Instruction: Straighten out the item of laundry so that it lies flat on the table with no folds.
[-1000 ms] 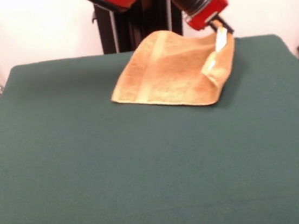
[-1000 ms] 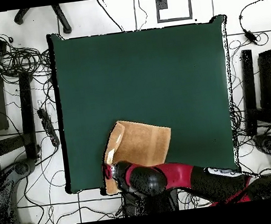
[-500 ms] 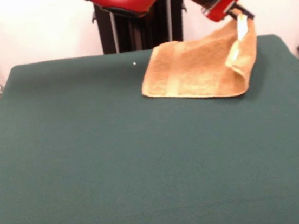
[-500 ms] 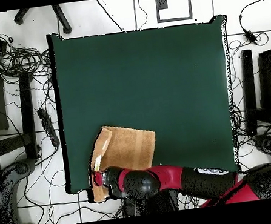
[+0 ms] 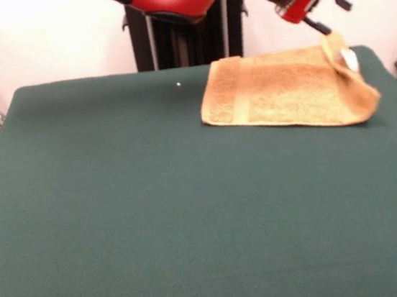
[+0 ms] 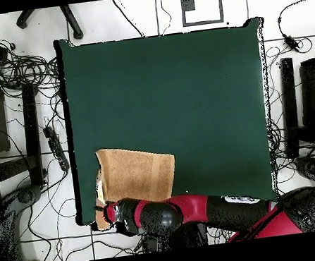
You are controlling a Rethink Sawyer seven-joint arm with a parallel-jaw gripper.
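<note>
The item of laundry (image 5: 286, 91), a golden-orange towel, lies spread at the far right of the green table (image 5: 155, 212). Its right corner (image 5: 351, 64) is still folded up over itself, with a white label showing there. My gripper (image 5: 330, 14) hangs just above that corner, open and holding nothing, with its two black fingers (image 5: 341, 3) spread apart. From overhead, the towel (image 6: 136, 173) rests by the table's (image 6: 184, 90) left edge near the bottom corner. One end of it hangs slightly past the bottom edge, and the red arm (image 6: 199, 213) ends just below it.
The towel sits close to the table's right edge (image 5: 394, 88) in the front view. A small white speck (image 5: 178, 85) lies on the cloth left of it. In the overhead view, cables and black equipment (image 6: 15, 104) crowd the floor to the left of the table.
The gripper dragged the towel to the right in the front view, then opened and let go of the corner. The towel dropped and now lies flatter.
</note>
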